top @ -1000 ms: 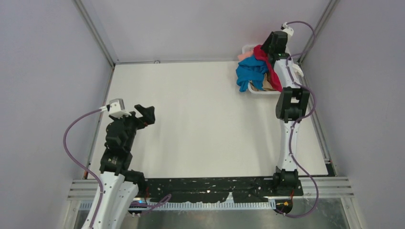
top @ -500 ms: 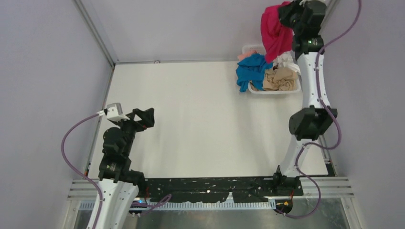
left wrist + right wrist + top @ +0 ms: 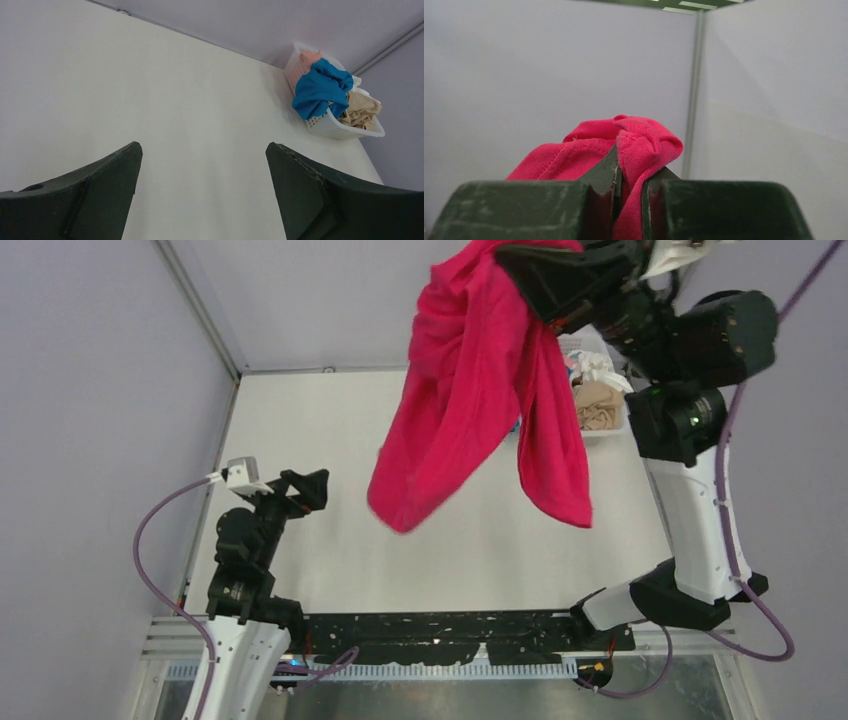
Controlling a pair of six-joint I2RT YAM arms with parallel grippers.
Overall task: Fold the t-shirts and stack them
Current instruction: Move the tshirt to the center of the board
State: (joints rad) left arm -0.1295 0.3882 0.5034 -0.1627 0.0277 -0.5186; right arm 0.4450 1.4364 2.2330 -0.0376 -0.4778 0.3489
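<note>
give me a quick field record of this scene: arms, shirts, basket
right pincer: shut on bright magenta-red cloth t-shirt, which hangs from it above the white table
left pincer: open, holding nothing
white plastic lattice basket: far right corner of table
in basket: blue cloth t-shirt draped over rim, tan cloth t-shirt, peach-pink cloth t-shirt
folded stack: none visible

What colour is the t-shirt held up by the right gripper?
The t-shirt is bright magenta-red, clearest in the top external view.

Lab robot cell: grey walls [image 3: 100, 360], aluminium framing [image 3: 198, 305], white table [image 3: 330, 410]
</note>
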